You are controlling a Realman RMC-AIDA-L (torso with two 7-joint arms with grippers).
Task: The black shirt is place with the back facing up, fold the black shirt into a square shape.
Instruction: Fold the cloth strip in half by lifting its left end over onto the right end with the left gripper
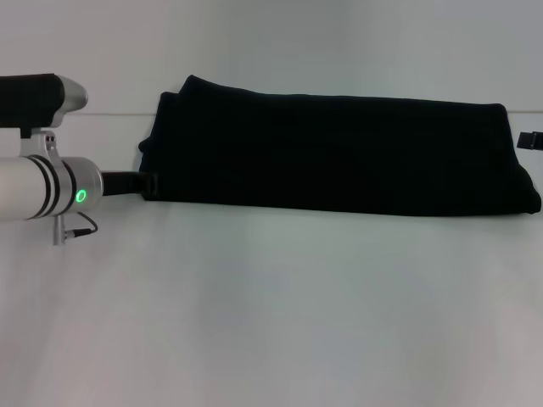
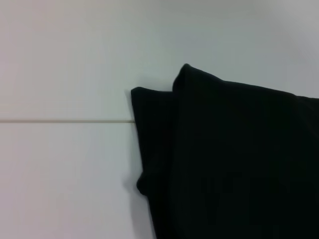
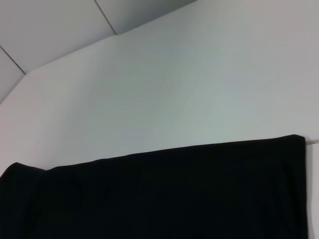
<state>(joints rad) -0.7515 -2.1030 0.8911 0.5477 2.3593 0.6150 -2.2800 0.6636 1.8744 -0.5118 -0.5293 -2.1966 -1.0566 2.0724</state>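
Item 1, quantity one: the black shirt (image 1: 339, 157). Plain matte-black fabric, folded into a long horizontal band lying flat on the desk (image 1: 271, 314), across the far half of the head view, running from left of centre almost to the right edge. At its left end two layers show, one edge stepped slightly behind the other, with a small rounded bulge of fabric about midway along that end. The right wrist view shows the long far edge (image 3: 174, 152) lying straight.

Item 2, quantity one: left gripper (image 1: 140, 182). Black, on a white arm with a green ring light, reaching in from the left edge of the head view. Its tip sits at the shirt's near left corner, touching or just beside the fabric; the fingers are parted and closing; cannot tell whether they pinch the cloth.

Item 3, quantity one: right gripper (image 1: 530, 140). Only a small black part shows at the right edge of the head view, just beside the shirt's right end; its finger state cannot be told.

Item 4, quantity one: desk. White and plain, with a thin seam line (image 2: 65, 120) running up to the shirt's left end.
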